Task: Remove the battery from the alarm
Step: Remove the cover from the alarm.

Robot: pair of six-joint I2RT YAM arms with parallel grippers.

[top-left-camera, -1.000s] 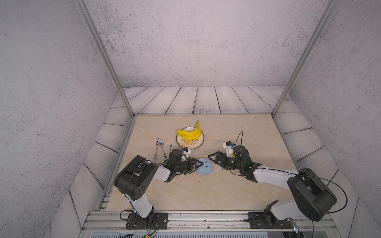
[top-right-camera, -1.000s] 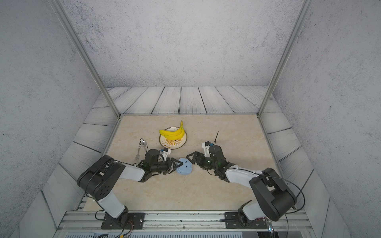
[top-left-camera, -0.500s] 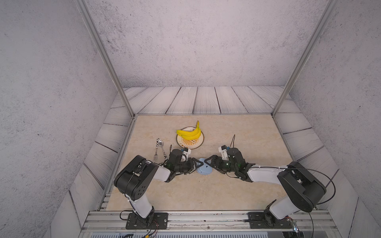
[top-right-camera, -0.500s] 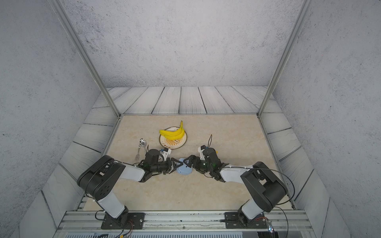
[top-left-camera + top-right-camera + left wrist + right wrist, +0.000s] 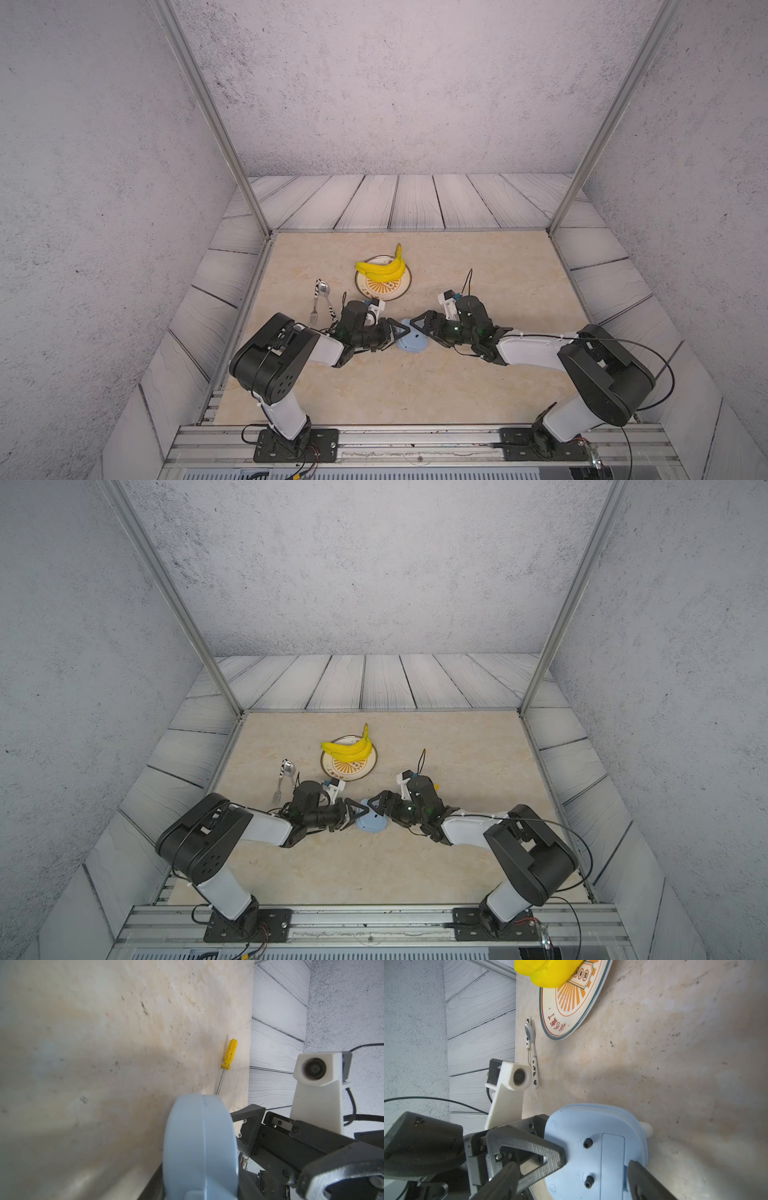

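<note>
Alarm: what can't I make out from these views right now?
- The battery: in no view; the alarm shows a back panel that looks shut, right wrist view.
- The dial: turned away; left wrist view shows only the alarm's rim.
- The screwdriver tip: behind the alarm, left wrist view.
- Both top views: alarm small, partly covered by the left gripper.

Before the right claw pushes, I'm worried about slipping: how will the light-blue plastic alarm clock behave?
Probably stiff: the light-blue plastic alarm clock shows a hard moulded shell. Likely light, as the left claw holds it by one edge. Its smooth back looks slippery, so a push might pivot it there.
</note>
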